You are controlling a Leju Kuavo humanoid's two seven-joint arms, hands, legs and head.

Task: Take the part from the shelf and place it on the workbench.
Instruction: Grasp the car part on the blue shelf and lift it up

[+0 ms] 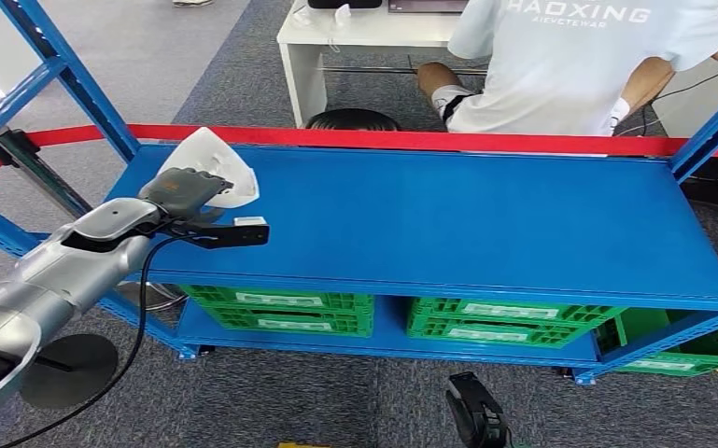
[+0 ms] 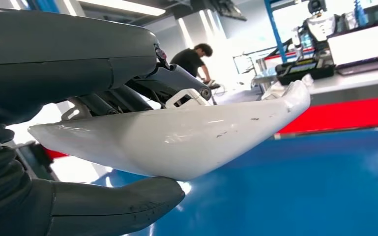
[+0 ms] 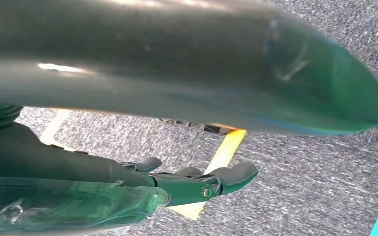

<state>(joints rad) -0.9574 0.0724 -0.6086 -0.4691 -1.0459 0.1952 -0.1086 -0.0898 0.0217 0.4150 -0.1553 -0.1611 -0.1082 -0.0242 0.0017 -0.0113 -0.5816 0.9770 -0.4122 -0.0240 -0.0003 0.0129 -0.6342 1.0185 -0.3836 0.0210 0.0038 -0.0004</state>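
The part (image 1: 213,161) is a white curved plastic shell, held just above the left end of the blue shelf top (image 1: 467,219). My left hand (image 1: 187,191) grips it from the near left side. In the left wrist view the part (image 2: 187,137) sits between the thick thumb (image 2: 108,206) on one side and the darker fingers (image 2: 177,83) on the other, with the blue surface close under it. My right hand (image 1: 476,418) hangs low in front of the shelf. Its fingers (image 3: 226,178) are apart over grey carpet and hold nothing.
Green crates (image 1: 289,310) fill the lower shelf level. Blue uprights (image 1: 65,79) frame the rack at both ends. Red tape (image 1: 411,140) runs behind it. Beyond sit a person in a white T-shirt (image 1: 570,65), a black stool (image 1: 353,119) and a white table (image 1: 336,37).
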